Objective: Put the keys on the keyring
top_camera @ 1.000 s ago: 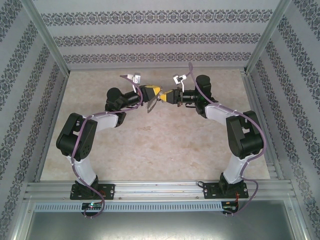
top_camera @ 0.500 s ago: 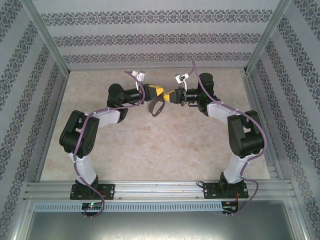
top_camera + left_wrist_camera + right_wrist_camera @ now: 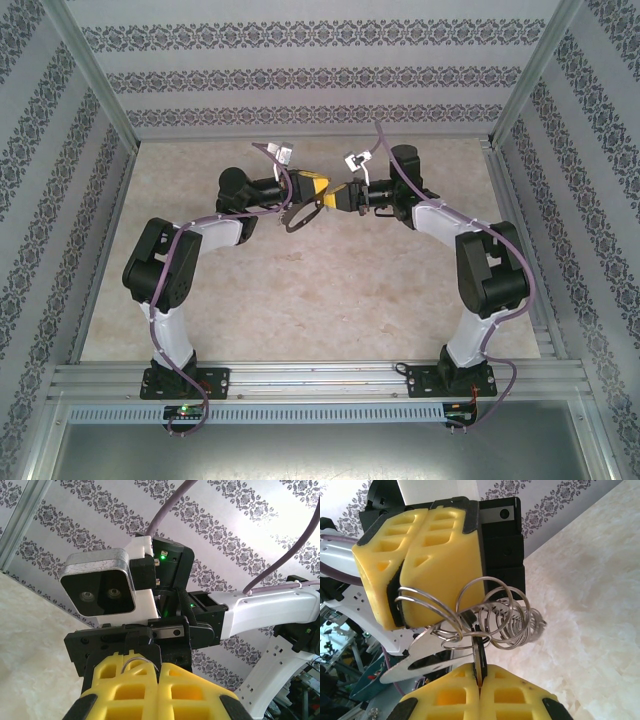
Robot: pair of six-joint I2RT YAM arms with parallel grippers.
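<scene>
Keyring (image 3: pixel 495 622) hangs in the air between the two arms, above the counter (image 3: pixel 590 580). The left pincer (image 3: pixel 397 599) is clenched on its wire loops. The right pincer (image 3: pixel 480 676) is clenched on a thin flat bit, likely the key (image 3: pixel 479 655), right at the loops. If one arm pulls too hard, the key could slip out and fall, or the loops could bend.

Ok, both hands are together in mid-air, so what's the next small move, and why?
Probably the right hand should open now and let go of the key. It is shut on the thin key, whose tip sits among the loops of the keyring held by the shut left hand, but I cannot tell if it is threaded.
</scene>
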